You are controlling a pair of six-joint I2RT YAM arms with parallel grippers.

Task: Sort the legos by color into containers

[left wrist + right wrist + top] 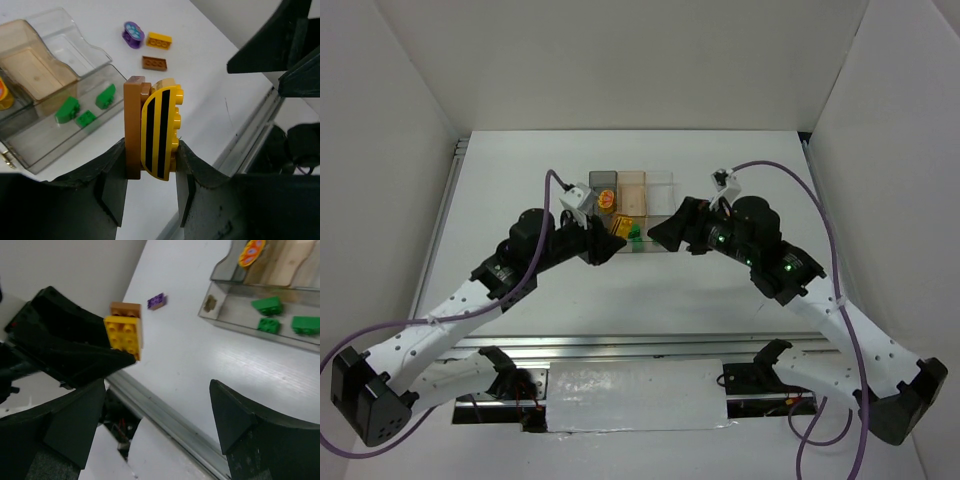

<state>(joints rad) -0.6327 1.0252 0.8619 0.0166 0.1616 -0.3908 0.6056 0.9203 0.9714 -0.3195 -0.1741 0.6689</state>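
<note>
My left gripper (150,155) is shut on a stack of an orange-brown brick (134,125) and a yellow brick with black stripes (161,131), held above the table. The stack also shows in the right wrist view (125,332) and in the top view (618,228). The compartment tray (45,150) lies in the middle, with three green bricks (67,109) in its long compartment. A purple piece (133,35), a yellow brick (159,41) and a brown brick (154,63) lie on the table. My right gripper (157,385) is open and empty, facing the left gripper (610,243).
An orange-yellow round piece (251,251) sits in the grey compartment (604,181). The tray (660,180) stands just behind both grippers, and the right gripper (658,232) is close to the left one. A metal rail (165,412) runs along the table's near edge.
</note>
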